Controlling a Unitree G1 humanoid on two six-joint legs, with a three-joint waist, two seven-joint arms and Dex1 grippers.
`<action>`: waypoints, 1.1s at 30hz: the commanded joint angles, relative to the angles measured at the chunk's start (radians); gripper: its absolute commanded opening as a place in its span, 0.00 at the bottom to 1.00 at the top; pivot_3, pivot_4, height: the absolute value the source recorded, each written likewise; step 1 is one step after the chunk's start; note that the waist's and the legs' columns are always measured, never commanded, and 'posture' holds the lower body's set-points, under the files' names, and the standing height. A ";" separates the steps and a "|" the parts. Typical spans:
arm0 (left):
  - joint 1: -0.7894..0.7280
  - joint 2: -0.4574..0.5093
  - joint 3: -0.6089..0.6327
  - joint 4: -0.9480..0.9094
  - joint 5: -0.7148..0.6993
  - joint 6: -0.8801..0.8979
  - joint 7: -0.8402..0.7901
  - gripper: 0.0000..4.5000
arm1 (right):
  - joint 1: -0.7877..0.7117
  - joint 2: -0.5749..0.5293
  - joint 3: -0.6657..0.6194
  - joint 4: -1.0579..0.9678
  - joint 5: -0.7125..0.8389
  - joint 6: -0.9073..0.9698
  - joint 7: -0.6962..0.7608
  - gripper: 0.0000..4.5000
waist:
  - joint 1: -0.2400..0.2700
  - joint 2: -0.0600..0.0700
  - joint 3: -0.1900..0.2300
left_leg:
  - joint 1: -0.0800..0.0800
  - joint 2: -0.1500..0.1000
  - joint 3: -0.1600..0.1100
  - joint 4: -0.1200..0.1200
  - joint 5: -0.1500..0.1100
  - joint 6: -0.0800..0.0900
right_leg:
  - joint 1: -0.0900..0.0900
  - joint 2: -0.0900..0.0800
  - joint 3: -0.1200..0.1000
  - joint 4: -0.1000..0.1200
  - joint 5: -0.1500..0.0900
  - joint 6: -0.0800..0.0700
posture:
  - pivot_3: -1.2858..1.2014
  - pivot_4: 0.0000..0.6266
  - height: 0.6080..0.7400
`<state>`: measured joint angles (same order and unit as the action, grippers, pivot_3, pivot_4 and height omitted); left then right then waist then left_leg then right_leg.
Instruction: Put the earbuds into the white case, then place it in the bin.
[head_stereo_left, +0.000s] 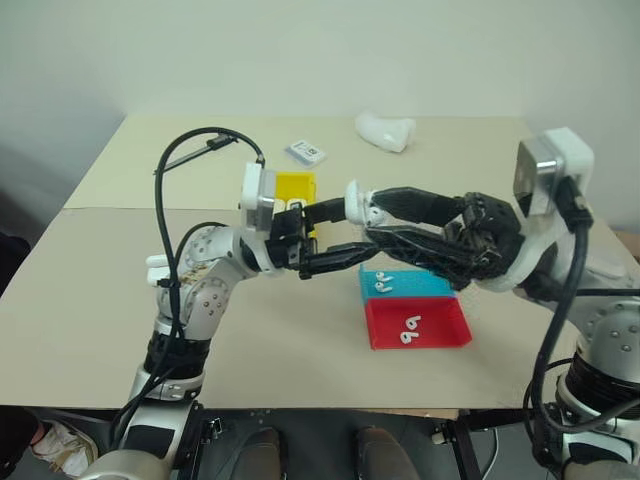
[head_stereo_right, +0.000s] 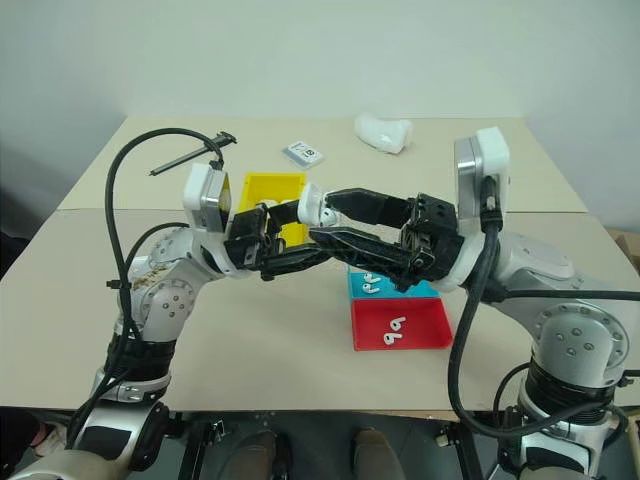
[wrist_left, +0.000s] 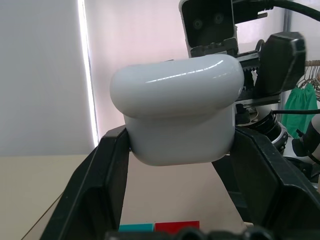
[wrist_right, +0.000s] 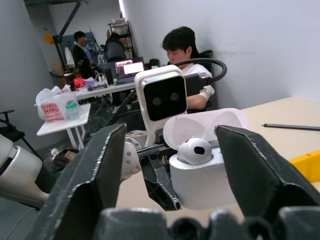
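Left gripper (head_stereo_right: 300, 235) clamped on white case (head_stereo_right: 312, 206), lid open | right gripper (wrist_right: 170, 165) spread around it, apart

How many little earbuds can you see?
5: two on the blue tray, two on the red tray, one sitting in the open white case. More may be hidden inside it.

White case (wrist_right: 202, 172) open, one earbud (wrist_right: 194, 150) seated inside, held above table.
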<state>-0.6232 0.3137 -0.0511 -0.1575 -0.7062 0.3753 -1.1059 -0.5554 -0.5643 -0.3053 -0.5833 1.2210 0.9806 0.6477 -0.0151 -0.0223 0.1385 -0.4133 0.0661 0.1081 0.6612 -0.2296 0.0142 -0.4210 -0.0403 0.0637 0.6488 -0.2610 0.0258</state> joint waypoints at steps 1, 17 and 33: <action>-0.027 -0.006 0.013 -0.025 -0.015 -0.026 -0.016 0.62 | 0.007 -0.036 0.003 -0.014 0.047 -0.021 -0.007 0.74 | 0.000 0.000 0.000 | 0.000 0.000 0.000 0.000 0.000 0.000 | 0.000 0.000 0.000 0.000 0.000 0.000 | 0.52 0.24 1.00; -0.031 -0.017 -0.034 0.068 0.092 -0.071 -0.016 0.62 | -0.124 -0.238 0.023 0.081 0.095 -0.046 0.026 0.15 | -0.001 0.000 0.000 | 0.000 0.000 0.000 0.000 0.000 0.000 | 0.000 0.000 0.001 0.000 0.000 0.000 | 0.52 0.24 1.00; -0.074 -0.076 -0.071 0.156 0.208 -0.181 0.002 0.62 | -0.707 -0.375 0.623 0.213 -0.370 0.159 0.280 0.01 | 0.002 0.001 0.000 | -0.003 0.000 0.001 0.000 -0.002 0.003 | -0.004 -0.001 0.002 -0.001 0.000 0.000 | 0.52 0.24 1.00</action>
<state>-0.6698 0.2384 -0.1383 0.0173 -0.4946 0.2181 -1.1021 -1.2463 -0.9224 0.3000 -0.3629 0.9060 1.1424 0.9037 -0.0133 -0.0215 0.1388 -0.4164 0.0662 0.1096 0.6613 -0.2312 0.0168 -0.4246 -0.0412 0.0653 0.6474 -0.2609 0.0258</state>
